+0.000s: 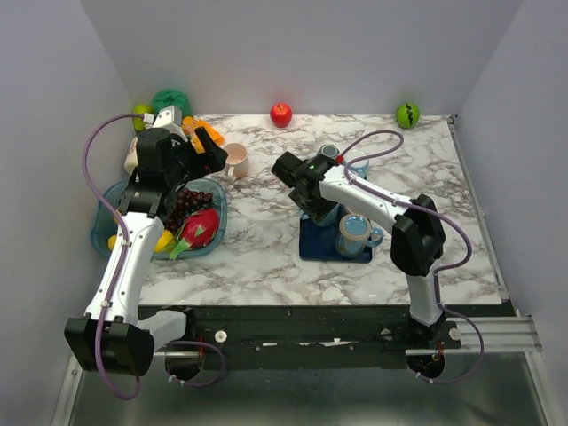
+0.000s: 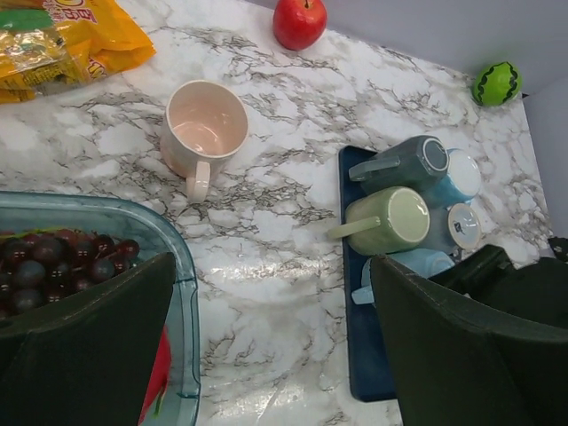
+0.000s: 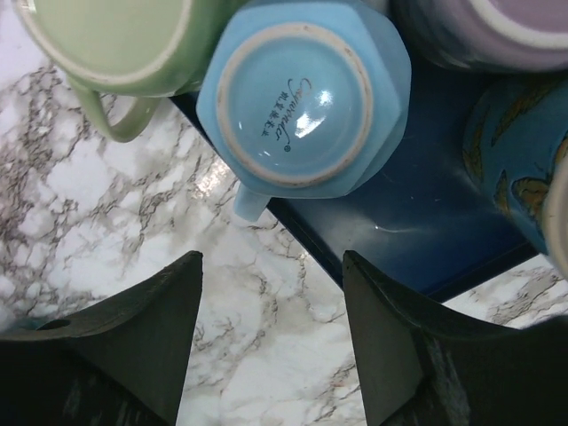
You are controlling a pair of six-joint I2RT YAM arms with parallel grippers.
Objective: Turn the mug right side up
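Right gripper (image 3: 271,266): jaws parted, nothing between them. The upside-down light blue mug (image 3: 297,98) sits just beyond at 12 o'clock, base up on the navy tray (image 3: 426,222), with a green mug (image 3: 106,35) just beside it at 10 o'clock. My left gripper (image 2: 273,262) stands wide over the marble table (image 2: 266,302), holding nothing.

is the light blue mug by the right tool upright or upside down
Upside down: the light blue mug shows its ringed base with a printed mark facing up, rim down on the dark blue mat.
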